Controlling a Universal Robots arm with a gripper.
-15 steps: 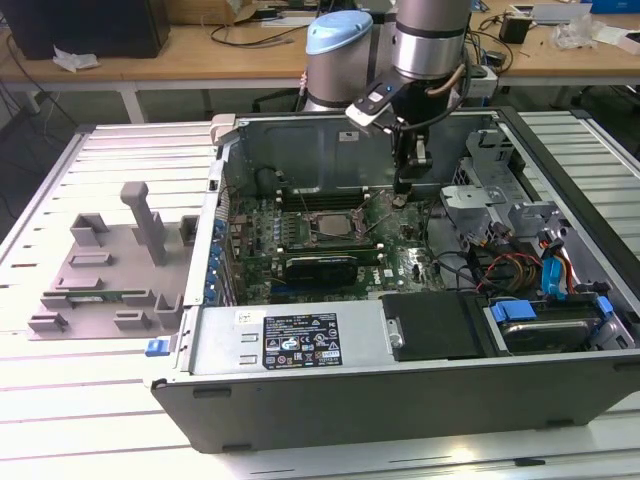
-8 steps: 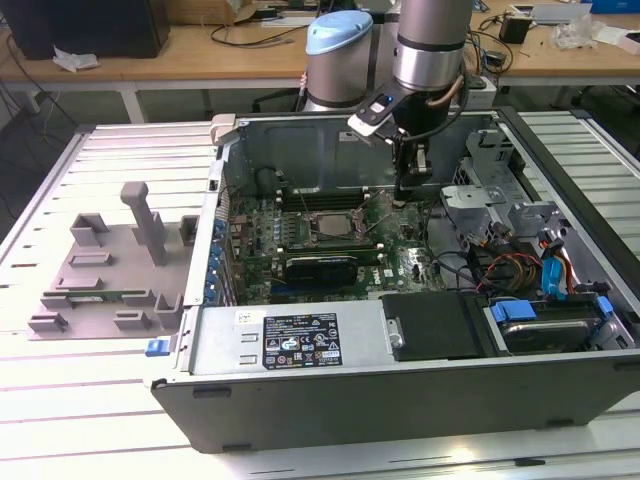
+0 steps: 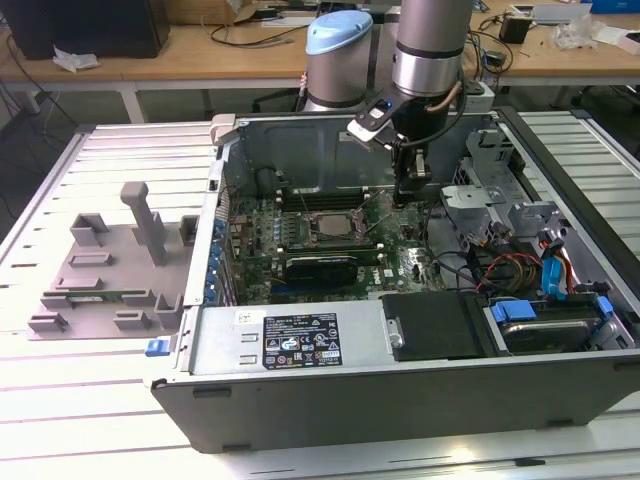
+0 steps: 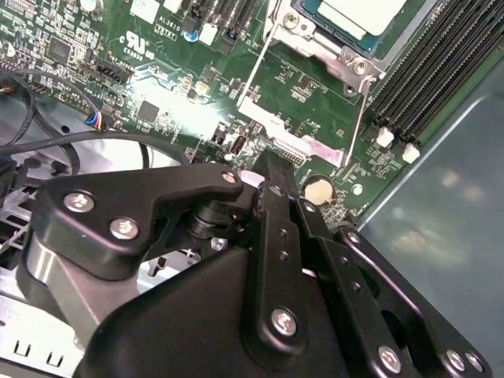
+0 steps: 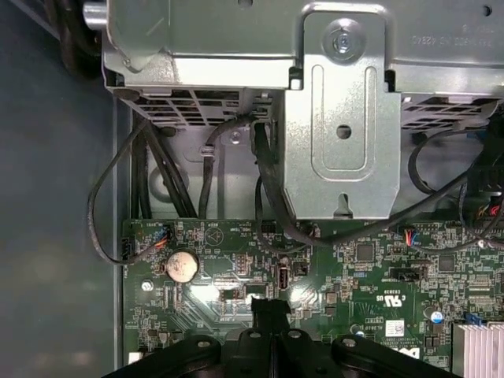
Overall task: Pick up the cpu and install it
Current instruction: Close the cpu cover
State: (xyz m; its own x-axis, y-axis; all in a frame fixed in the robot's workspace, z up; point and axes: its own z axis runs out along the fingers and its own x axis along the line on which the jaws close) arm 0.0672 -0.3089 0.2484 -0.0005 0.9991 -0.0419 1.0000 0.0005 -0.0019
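1. Nearest in the exterior view: the open computer case (image 3: pixel 400 400), lying on a white slatted table (image 3: pixel 90 440), with a grey moulded fixture (image 3: pixel 100 275) just beside it on the exterior view's left.
2. Deeper inside, the green motherboard (image 3: pixel 262 240), flat on the case floor.
3. On that board, the cpu (image 3: pixel 330 226) — seated in its metal-framed socket (image 4: pixel 311 49), shiny silver top facing up, with black memory slots (image 4: pixel 425 71) running alongside.
4. Just past the socket toward the exterior view's right, the gripper (image 3: pixel 404 196) — low over the board, apart from the cpu. Fingers (image 5: pixel 270 305) pressed together in both wrist views, nothing clamped between them; round coin cell (image 5: pixel 182 266) near the tips.
5. Farthest back, the arm's upright silver-grey column (image 3: pixel 430 40) and a wooden workbench (image 3: pixel 180 50).
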